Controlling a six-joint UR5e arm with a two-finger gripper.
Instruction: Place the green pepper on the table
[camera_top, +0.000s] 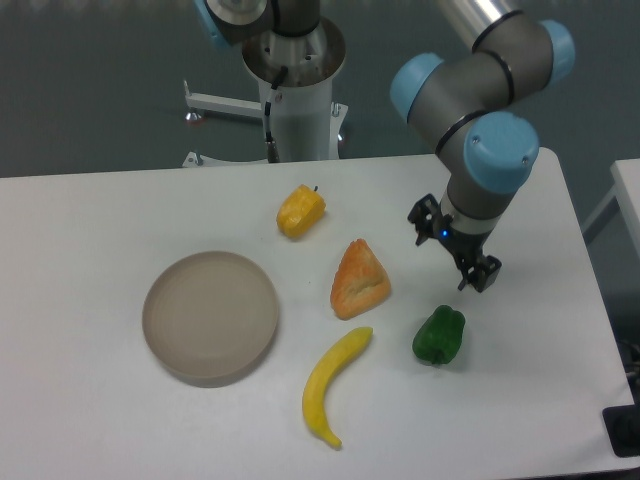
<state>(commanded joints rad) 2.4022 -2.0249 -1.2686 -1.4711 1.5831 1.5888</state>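
Observation:
The green pepper (439, 336) is small, glossy and dark green. It lies on the white table (90, 220) toward the right front. My gripper (454, 247) hangs above and a little behind the pepper, apart from it. Its two black fingers (486, 274) are spread and hold nothing.
A yellow pepper (300, 211) lies at the table's middle back. An orange wedge-shaped piece (359, 281) and a yellow banana (333, 385) lie left of the green pepper. A round grey-beige plate (210, 316) sits at the left. The arm's base (297, 90) stands behind the table.

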